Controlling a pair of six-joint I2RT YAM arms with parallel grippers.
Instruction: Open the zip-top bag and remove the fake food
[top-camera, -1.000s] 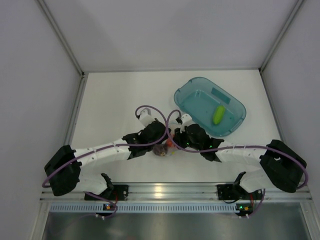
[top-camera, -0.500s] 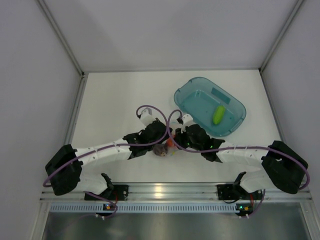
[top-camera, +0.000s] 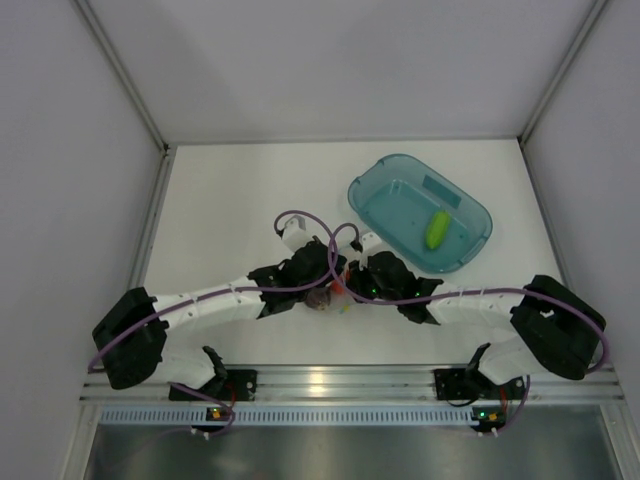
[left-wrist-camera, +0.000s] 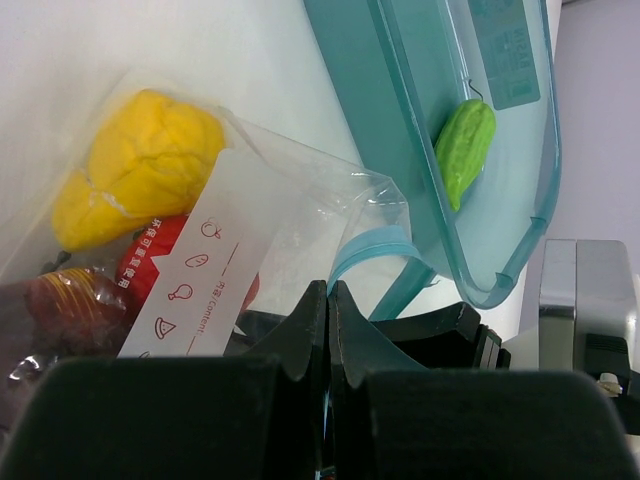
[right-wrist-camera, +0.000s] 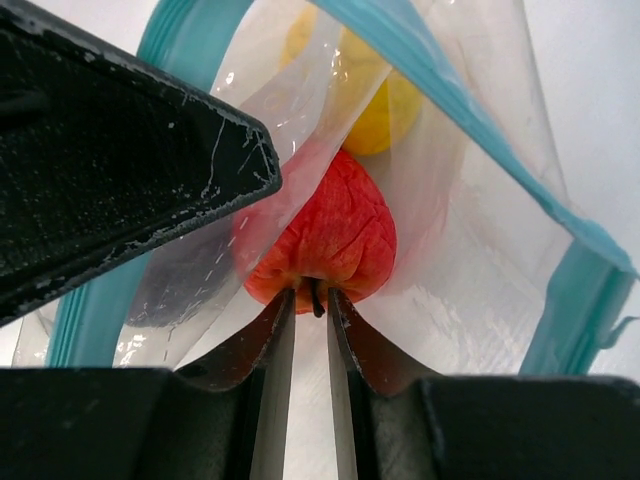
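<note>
Clear plastic zip-top bag (right-wrist-camera: 470, 250) lies at the table's (top-camera: 220, 200) front middle, mouth open, holding yellow pear (left-wrist-camera: 140, 165), maroon piece (left-wrist-camera: 62, 300) and red round piece (right-wrist-camera: 330, 235); right gripper (right-wrist-camera: 311, 300) is slightly open around the red one's stem; left gripper (left-wrist-camera: 328, 330) clamps the bag's wall; green piece (top-camera: 436, 230) lies in the teal tray (top-camera: 372, 185).

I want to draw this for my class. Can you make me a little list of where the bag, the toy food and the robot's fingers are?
bag: zip-top bag, mouth open, between both arms
in bag: yellow piece, red piece, maroon piece
out of bag: green piece, in the teal tray
left fingers: shut on the bag's edge
right fingers: close around the red piece's stem; not gripping it
</note>
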